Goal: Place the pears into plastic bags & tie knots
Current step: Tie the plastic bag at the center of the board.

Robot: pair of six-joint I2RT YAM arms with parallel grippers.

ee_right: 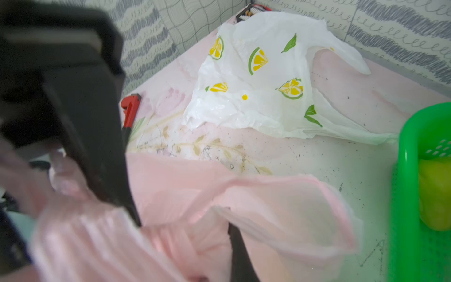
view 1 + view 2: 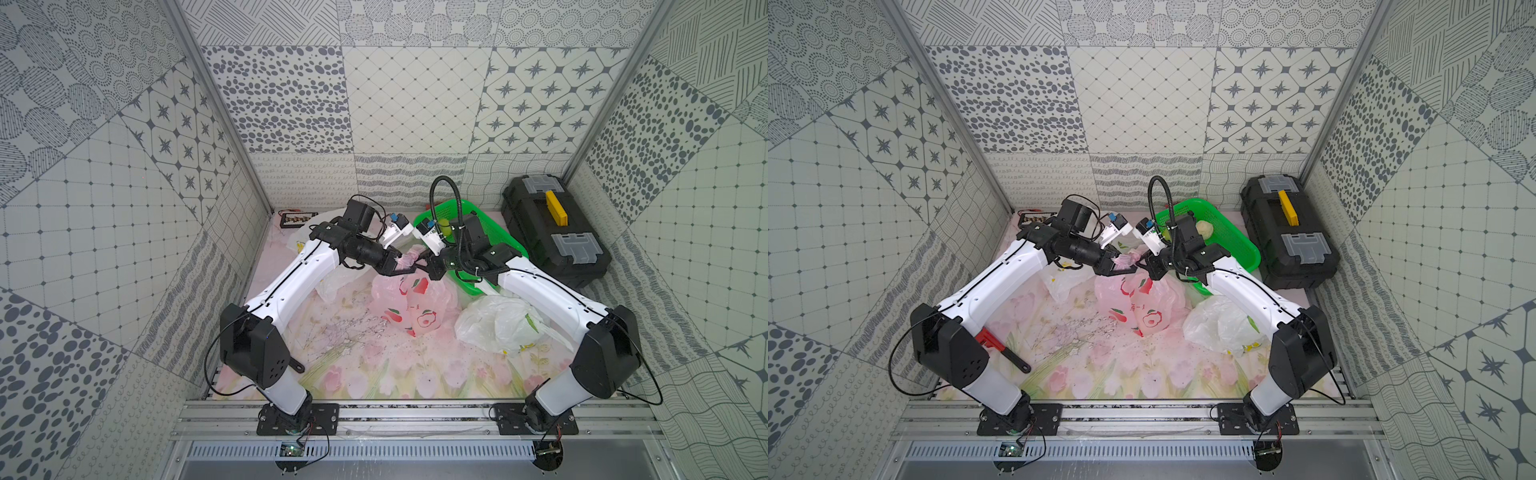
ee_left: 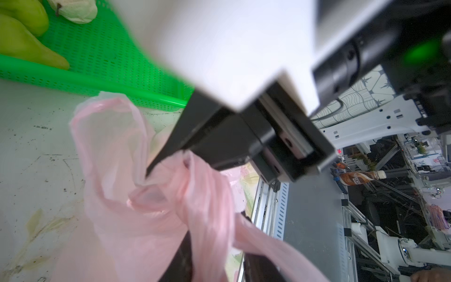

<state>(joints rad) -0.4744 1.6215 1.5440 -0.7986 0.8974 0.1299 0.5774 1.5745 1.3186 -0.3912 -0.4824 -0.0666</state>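
Two white-and-black arms, the left arm [image 2: 291, 274] and the right arm [image 2: 540, 286], reach forward and bend inward until their wrists nearly meet, tip to tip. The left claw [image 2: 404, 263] has its fingers [image 3: 181, 256] parted. The right claw [image 2: 424, 261], just beside the left claw's tips, has its jaws pressed together to a point.

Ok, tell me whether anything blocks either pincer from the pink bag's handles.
Nothing visible does. The right pincer is shut on the twisted handles of the pink bag, and the left pincer stands open with that plastic running between its jaws. The green basket sits off to the side, out of the way.
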